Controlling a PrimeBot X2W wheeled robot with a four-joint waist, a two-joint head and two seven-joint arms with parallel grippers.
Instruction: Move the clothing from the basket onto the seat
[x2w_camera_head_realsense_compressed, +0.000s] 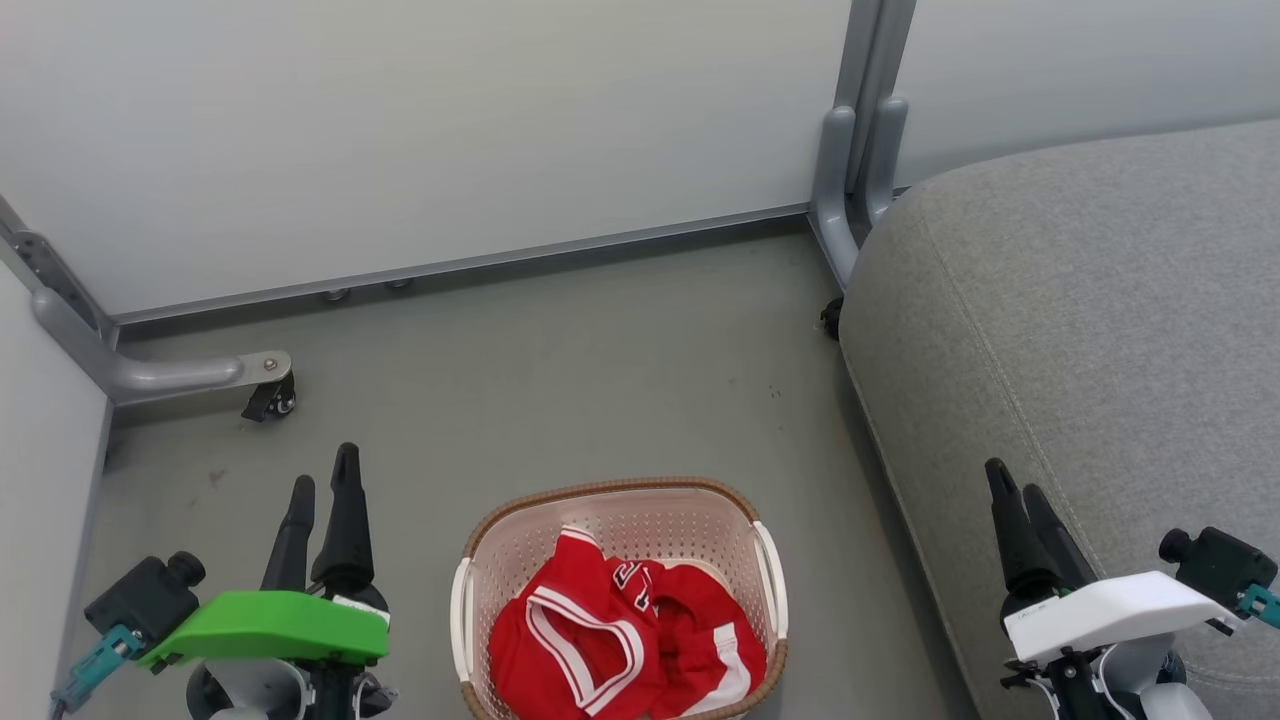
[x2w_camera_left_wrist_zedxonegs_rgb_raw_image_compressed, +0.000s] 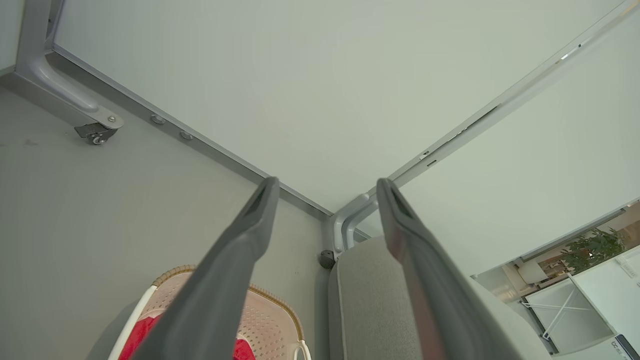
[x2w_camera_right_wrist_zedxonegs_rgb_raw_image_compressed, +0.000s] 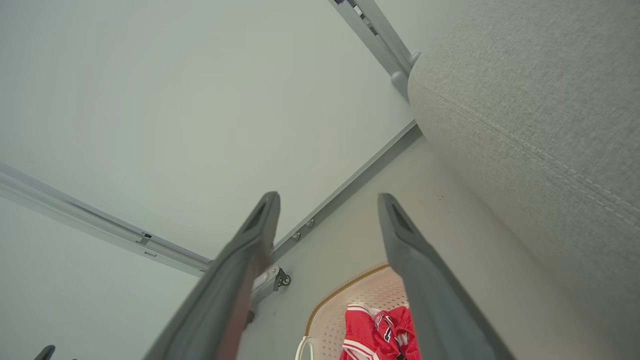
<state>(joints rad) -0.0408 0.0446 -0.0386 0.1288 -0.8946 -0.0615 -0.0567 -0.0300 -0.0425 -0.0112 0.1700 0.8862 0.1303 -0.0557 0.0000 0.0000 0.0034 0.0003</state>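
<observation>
Clothing: 2 red garments with white trim (x2w_camera_head_realsense_compressed: 620, 640) lie crumpled together in the basket (x2w_camera_head_realsense_compressed: 610, 488), heaped toward its near side, with dark lettering on a fold near the middle.
Handling: I judge them light, soft and limp. They have no shape of their own, so they will likely drape and trail when lifted, and the smooth sports fabric may slip out of a shallow pinch.
Where to take hold: a raised, bunched fold at the top of the heap, pinched through several layers rather than by a single hem.
Basket: it stands on the floor (x2w_camera_head_realsense_compressed: 600, 380) between my 2 grippers. It looks like thin plastic, so it could tip or ride up if the cloth snags.
Left gripper (x2w_camera_head_realsense_compressed: 325, 468): fingers apart and holding nothing, near the basket's left side but not touching it.
Right gripper (x2w_camera_head_realsense_compressed: 1012, 480): fingers spread, also empty, at the front edge of the seat (x2w_camera_head_realsense_compressed: 1100, 300) and well to the right of the basket.
Seat: a large grey cushion to the right of the basket, its top higher than the floor.
Clothing relative to me: it lies between the 2 grippers, nearer my body than either pair of fingertips — to the right of the left gripper and to the left of the right one.
</observation>
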